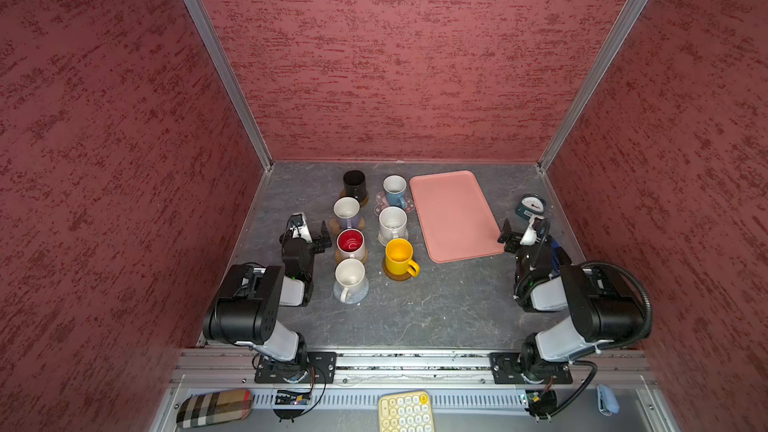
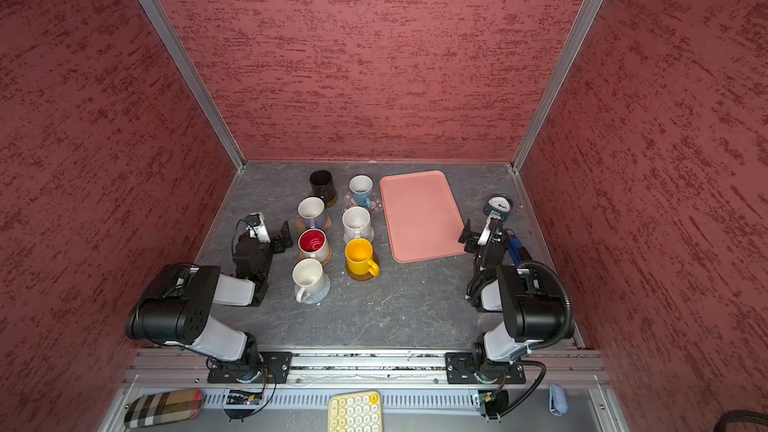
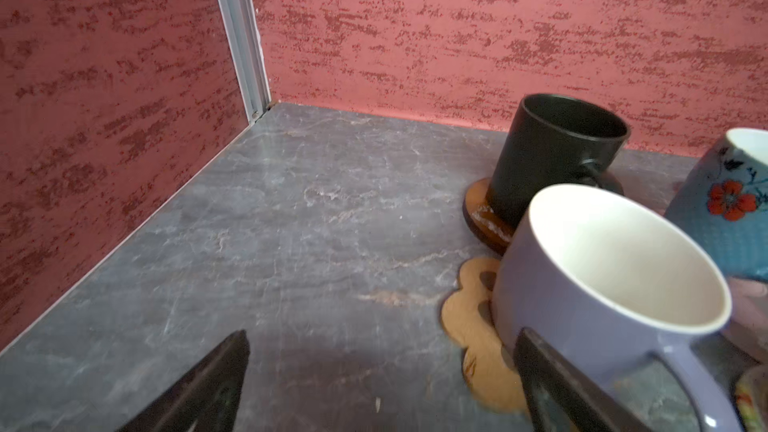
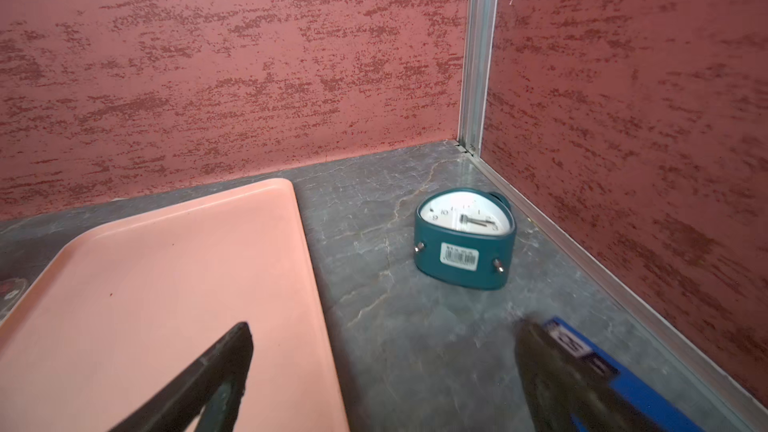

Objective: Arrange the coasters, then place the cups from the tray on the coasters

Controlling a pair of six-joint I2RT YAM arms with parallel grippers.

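Observation:
Seven cups stand in two columns left of the tray, each on a coaster: black, lavender, red-inside and cream; then light blue, speckled white and yellow. The pink tray lies bare. My left gripper is open beside the lavender cup and its paw coaster, holding nothing. My right gripper is open over the tray's near right edge, with nothing between its fingers.
A teal clock lies by the right wall, with a blue object near the right gripper. Red walls close three sides. A pale yellow keypad and a plaid case rest on the front ledge.

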